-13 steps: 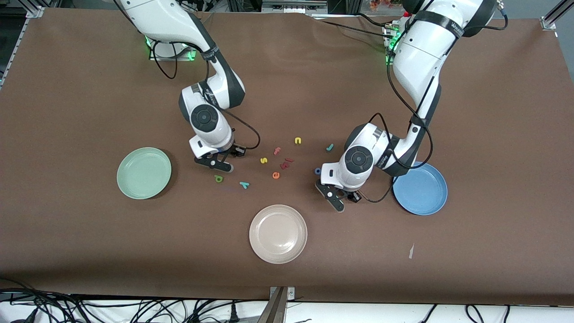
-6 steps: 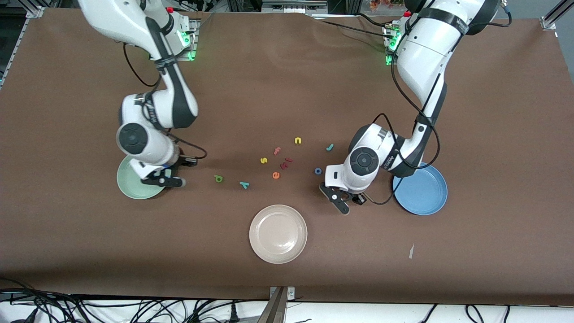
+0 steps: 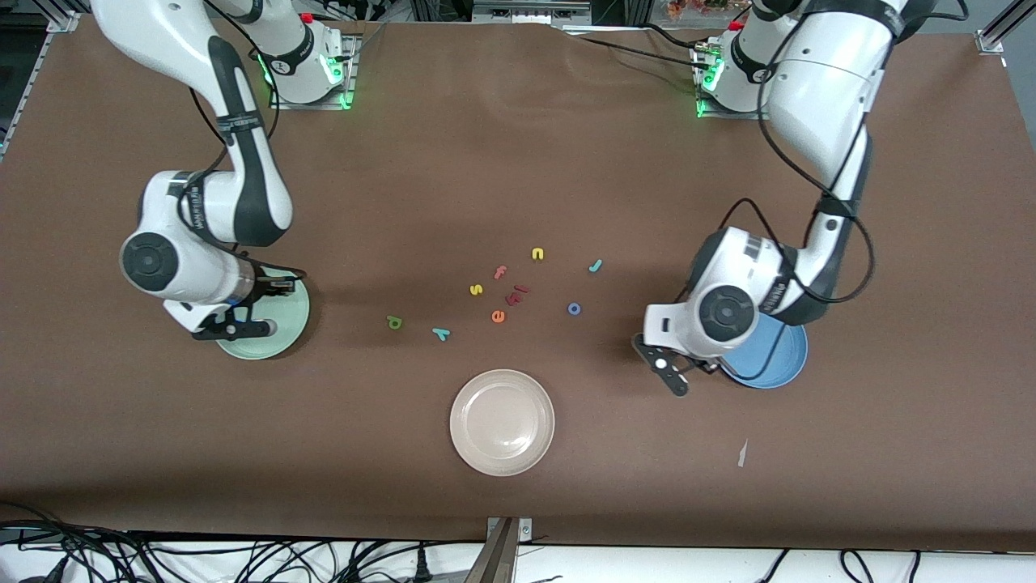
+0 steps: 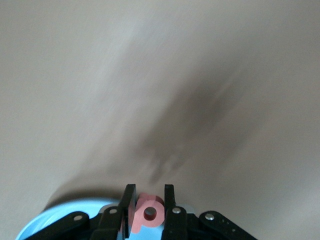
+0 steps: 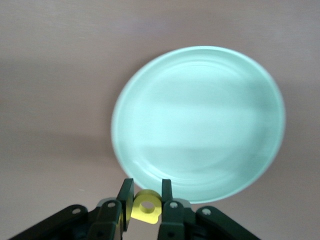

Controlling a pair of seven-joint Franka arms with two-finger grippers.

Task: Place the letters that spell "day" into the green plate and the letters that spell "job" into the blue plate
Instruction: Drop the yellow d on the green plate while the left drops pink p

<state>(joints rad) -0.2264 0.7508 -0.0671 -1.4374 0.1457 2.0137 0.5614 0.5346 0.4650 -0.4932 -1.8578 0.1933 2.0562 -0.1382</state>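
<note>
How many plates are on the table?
3: the green plate toward the right arm's end, the blue plate toward the left arm's end, the beige plate nearest the front camera.

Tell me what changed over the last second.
The right hand, shut on the yellow "a", swung from the letter cluster to the green plate. The left hand, shut on the red "b", moved toward the blue plate. The loose letters and the beige plate stayed put.
</note>
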